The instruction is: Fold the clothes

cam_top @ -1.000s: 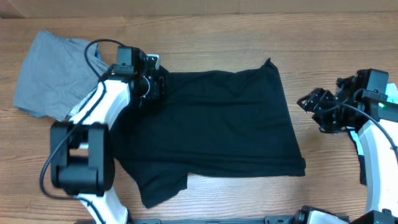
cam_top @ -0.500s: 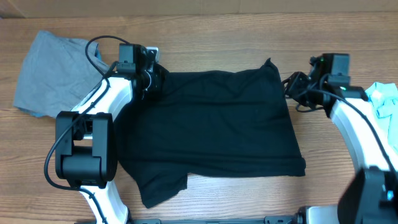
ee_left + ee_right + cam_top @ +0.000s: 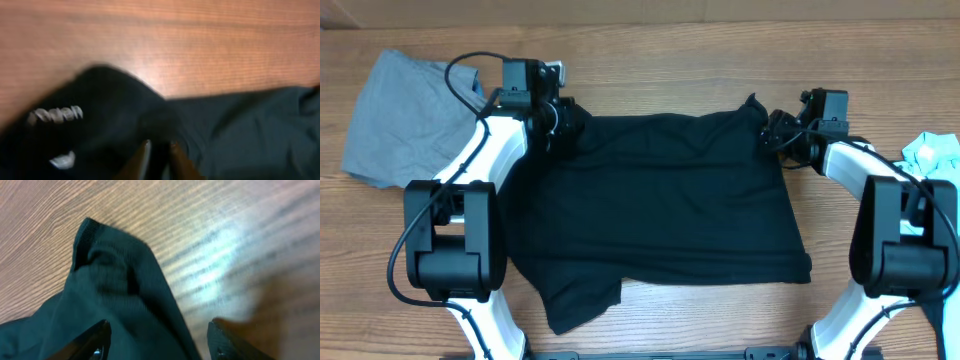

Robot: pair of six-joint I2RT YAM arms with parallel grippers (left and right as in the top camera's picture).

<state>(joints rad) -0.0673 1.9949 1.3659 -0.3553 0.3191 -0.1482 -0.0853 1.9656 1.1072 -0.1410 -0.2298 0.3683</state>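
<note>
Overhead we see the black shirt (image 3: 660,200) lying spread across the middle of the wooden table (image 3: 650,60), with a grey garment (image 3: 405,115) off at the left end and a light-blue garment (image 3: 932,155) at the right edge. Our left gripper (image 3: 558,122) sits on the shirt's top-left corner — fingers nearly together, pinching black cloth beside the white lettering (image 3: 55,115). Our right gripper (image 3: 772,130) is at the top-right corner — fingers spread wide either side of it, not gripping.

From my remote station: a wood-grain surface (image 3: 650,60) spans the overhead view, grain running 9 to 3 o'clock. A paler tan band (image 3: 620,12) borders it at 12 o'clock. The right wrist feed shows a glare patch (image 3: 220,250) on the wood.
</note>
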